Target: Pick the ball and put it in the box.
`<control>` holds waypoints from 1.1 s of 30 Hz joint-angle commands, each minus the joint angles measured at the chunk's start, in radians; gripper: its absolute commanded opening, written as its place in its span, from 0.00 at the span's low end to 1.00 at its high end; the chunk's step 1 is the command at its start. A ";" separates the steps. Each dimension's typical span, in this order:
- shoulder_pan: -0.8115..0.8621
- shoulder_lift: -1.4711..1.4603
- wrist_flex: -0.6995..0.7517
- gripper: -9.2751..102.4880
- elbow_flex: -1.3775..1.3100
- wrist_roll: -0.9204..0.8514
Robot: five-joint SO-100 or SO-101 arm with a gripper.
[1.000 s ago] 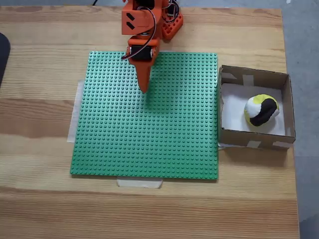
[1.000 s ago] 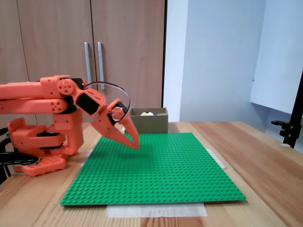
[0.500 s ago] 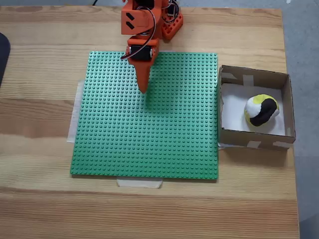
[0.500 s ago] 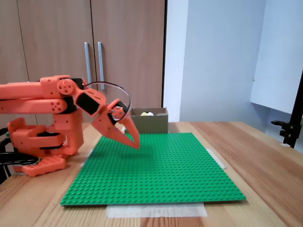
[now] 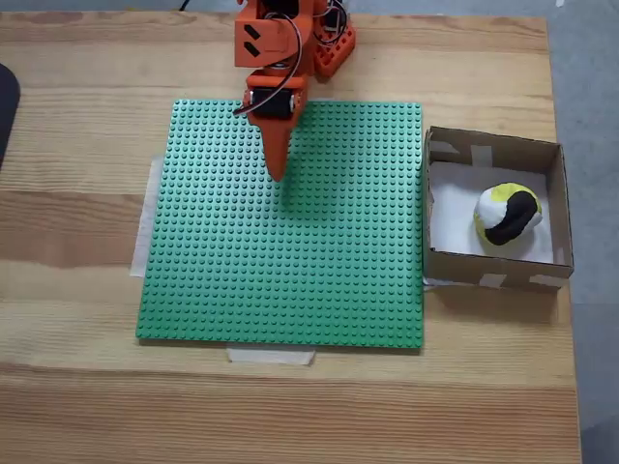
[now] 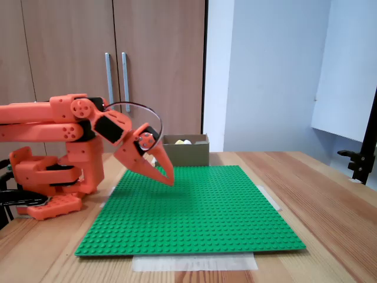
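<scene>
The green studded baseplate [image 5: 290, 232] is bare of objects — only the gripper [image 5: 279, 174] hangs above its far-left area, jaws together. The box [image 5: 493, 273] sits at the table's [image 5: 77, 387] right edge, touching the baseplate's right side; its walls enclose the ball [image 5: 507, 214], open from above. The arm base [image 6: 50, 177] occupies the far edge.

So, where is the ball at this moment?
In the top-down fixed view, the ball lies inside the box at the right edge of the green baseplate, toward the box's right side and far from the gripper.
</scene>
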 commanded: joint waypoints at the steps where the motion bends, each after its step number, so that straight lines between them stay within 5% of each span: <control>1: 0.005 0.009 -0.014 0.08 0.028 0.006; 33: 0.005 0.009 -0.014 0.08 0.028 -0.014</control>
